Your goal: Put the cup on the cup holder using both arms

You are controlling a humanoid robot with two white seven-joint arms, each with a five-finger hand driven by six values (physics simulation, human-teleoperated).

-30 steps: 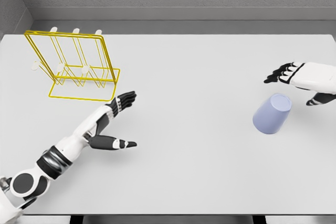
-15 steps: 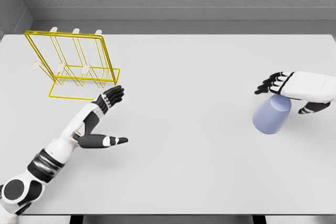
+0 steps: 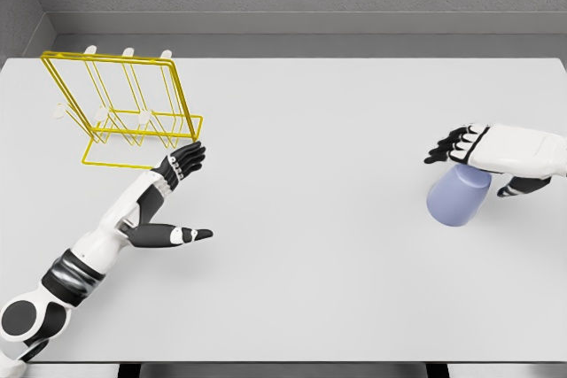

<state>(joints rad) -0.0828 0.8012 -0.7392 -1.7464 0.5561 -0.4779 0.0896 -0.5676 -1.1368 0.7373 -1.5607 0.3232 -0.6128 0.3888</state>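
On the right of the bench (image 3: pixel 319 245), the lavender cup (image 3: pixel 457 197) stands under the right hand (image 3: pixel 483 152), fingers spread, perhaps touching its top. Far left, the yellow wire cup holder (image 3: pixel 124 108); the left hand (image 3: pixel 168 192) lies open just beside its base.

The white right hand (image 3: pixel 496 150) with black fingers has slid toward the table's near edge, now covering the top of the tilted pale blue plastic cup (image 3: pixel 455 198). The left hand (image 3: pixel 168 185) moved left and slightly away, toward the cup holder's base.
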